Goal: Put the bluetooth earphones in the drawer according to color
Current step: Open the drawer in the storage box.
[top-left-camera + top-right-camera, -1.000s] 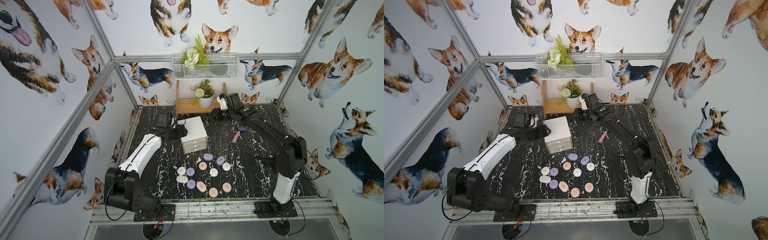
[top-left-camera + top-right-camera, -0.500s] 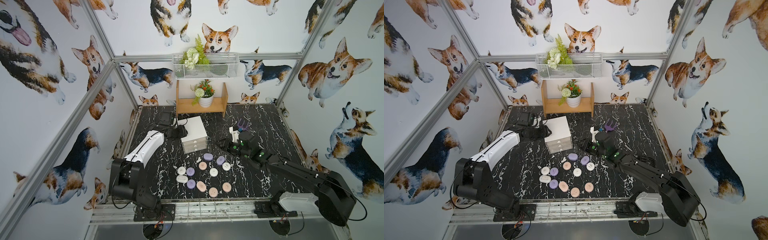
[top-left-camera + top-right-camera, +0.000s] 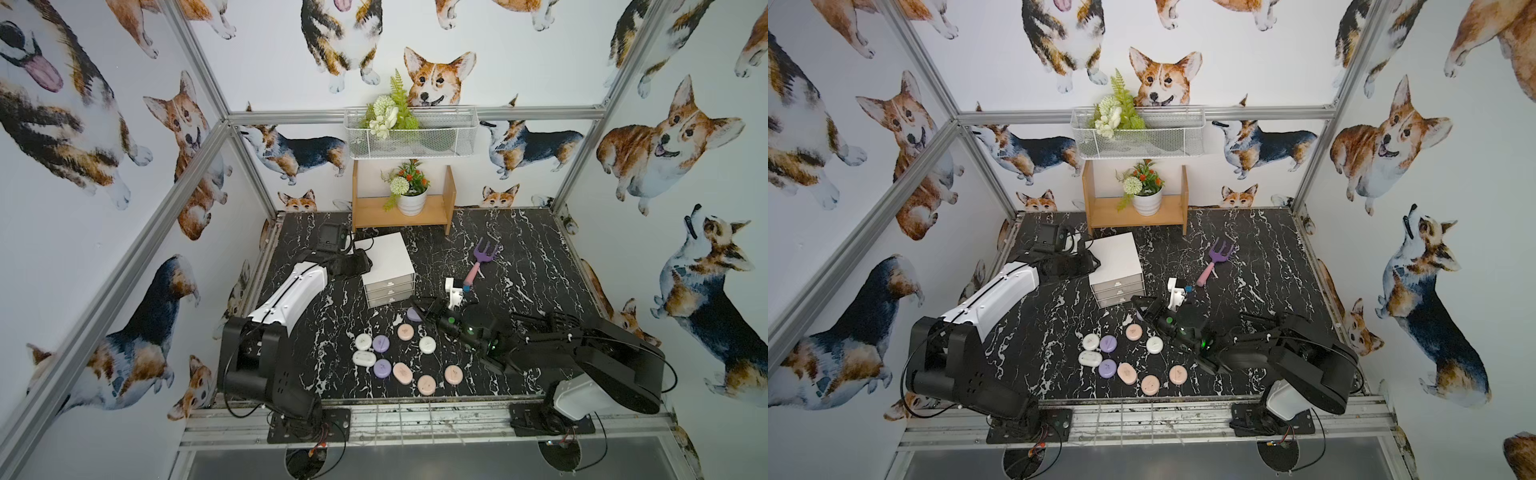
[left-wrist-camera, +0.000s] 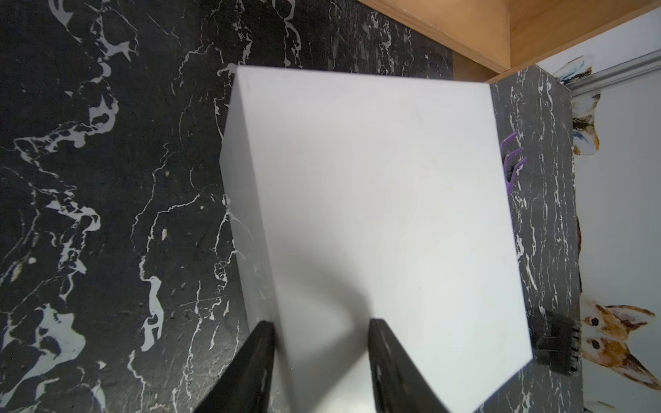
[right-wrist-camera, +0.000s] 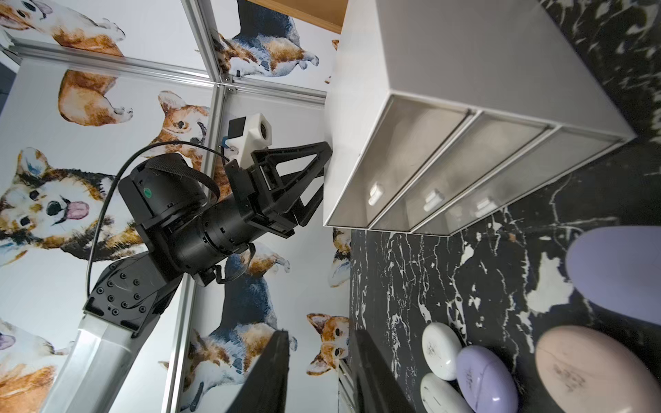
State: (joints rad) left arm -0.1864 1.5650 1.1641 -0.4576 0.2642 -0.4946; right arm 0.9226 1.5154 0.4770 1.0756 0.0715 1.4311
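The drawer [image 3: 386,253] is a white cabinet with its three grey fronts [image 5: 434,195] all pushed in. My left gripper [image 4: 320,323] is at its upper left edge, its fingers apart. Several bluetooth earphones in white [image 3: 363,341], purple [image 3: 382,368] and pink [image 3: 427,385] lie in a cluster in front of the drawer. My right gripper [image 3: 419,308] hovers low over the farthest purple case [image 5: 615,271], between the cluster and the drawer fronts. Its fingers stand apart and hold nothing.
A purple-and-pink toy fork [image 3: 482,257] lies right of the drawer. A wooden shelf [image 3: 446,195] with a potted plant [image 3: 409,195] stands against the back wall, under a wire basket [image 3: 436,137]. Both arms' bases sit at the front rail.
The right arm swung from the back by the shelf forward and down to the cases near the drawer fronts. The left gripper stayed at the cabinet's edge.
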